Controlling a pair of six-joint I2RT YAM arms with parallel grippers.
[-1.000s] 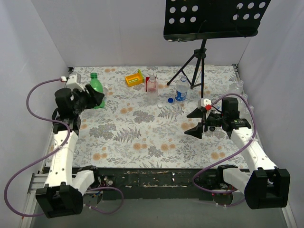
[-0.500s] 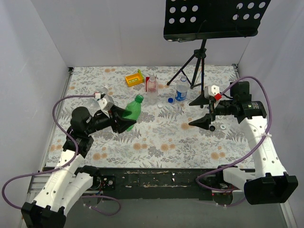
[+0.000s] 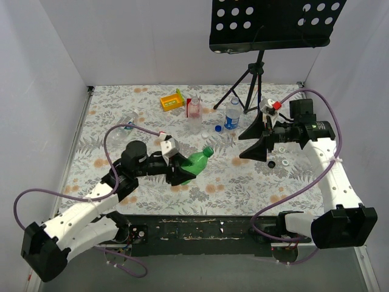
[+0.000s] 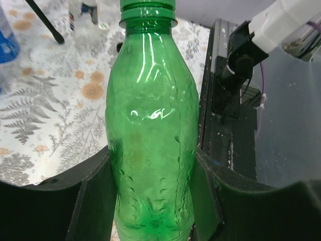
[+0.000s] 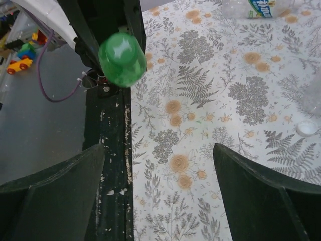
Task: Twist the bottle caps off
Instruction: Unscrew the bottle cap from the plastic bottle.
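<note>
While the top view shows the left claw (image 3: 181,171) gripping the tilted green bottle (image 3: 197,162) over the fern-print table (image 3: 231,182), only the right wrist view shows its green cap (image 5: 122,59) end-on. The right claw (image 3: 242,147) gapes wide open, and white walls (image 3: 140,42) enclose the table.

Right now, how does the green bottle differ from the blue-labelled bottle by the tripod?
The green bottle is tinted green; the blue-labelled bottle is clear. The green bottle sits tilted in the left gripper; the blue-labelled bottle stands upright, untouched. Both are small plastic bottles.

Green bottle (image 4: 153,135) between fingers (image 4: 93,201)
</note>
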